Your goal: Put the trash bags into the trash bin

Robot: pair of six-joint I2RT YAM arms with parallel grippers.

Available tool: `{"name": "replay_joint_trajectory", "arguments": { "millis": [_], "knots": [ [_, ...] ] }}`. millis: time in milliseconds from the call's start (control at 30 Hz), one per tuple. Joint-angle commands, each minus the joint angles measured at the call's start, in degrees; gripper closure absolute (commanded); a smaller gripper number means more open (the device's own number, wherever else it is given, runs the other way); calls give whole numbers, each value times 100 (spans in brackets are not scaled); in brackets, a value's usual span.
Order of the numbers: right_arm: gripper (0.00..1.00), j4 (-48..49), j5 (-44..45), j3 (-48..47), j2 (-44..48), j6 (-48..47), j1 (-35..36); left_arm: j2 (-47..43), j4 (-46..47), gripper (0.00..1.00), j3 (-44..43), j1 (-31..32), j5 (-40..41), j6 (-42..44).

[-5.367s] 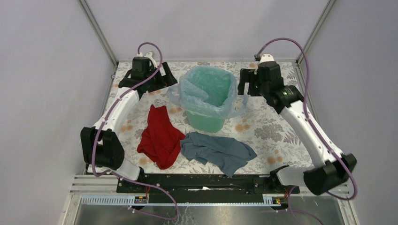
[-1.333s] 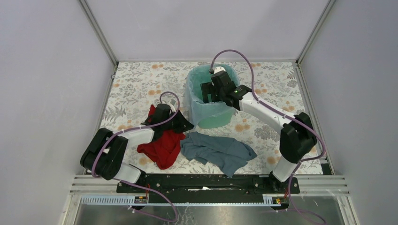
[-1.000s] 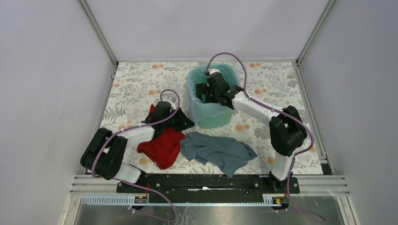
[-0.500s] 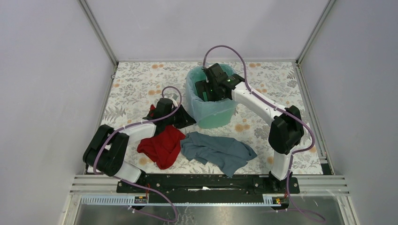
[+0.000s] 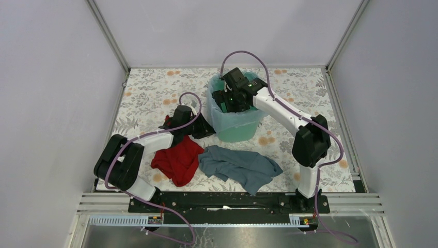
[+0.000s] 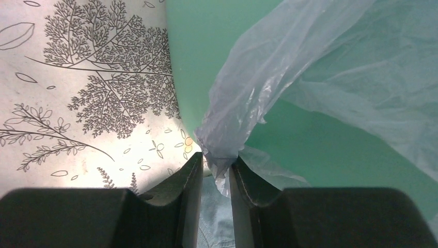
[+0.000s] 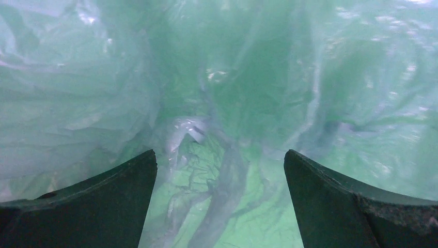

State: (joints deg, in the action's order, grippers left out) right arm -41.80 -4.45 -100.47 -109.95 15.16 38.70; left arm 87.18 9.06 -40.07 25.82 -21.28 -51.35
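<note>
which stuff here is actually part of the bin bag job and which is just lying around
Part of the job:
- trash bag, draped in and over the bin
- trash bin
- left gripper, pinching the bag's edge outside the bin
- right gripper, open, down inside the bag-lined bin

Just lying about:
- red cloth
- grey-blue cloth

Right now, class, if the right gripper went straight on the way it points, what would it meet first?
The right gripper, open inside the trash bin, points down at the trash bag lining it. It would probably meet that crumpled plastic first; how far off is unclear.
</note>
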Motion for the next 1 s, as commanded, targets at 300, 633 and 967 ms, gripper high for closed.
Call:
{"name": "replay_joint_trajectory", "arguments": {
  "millis": [300,633,967],
  "knots": [
    [0,-391,1510,-567,-326,-700,-450,-205,-27,70,-182,28,186,273],
    [0,-85,564,-691,-723,-126,76,-227,-35,68,-255,28,207,264],
    [0,200,216,-422,-315,-53,-207,-184,-78,68,-361,28,175,281]
  ]
}}
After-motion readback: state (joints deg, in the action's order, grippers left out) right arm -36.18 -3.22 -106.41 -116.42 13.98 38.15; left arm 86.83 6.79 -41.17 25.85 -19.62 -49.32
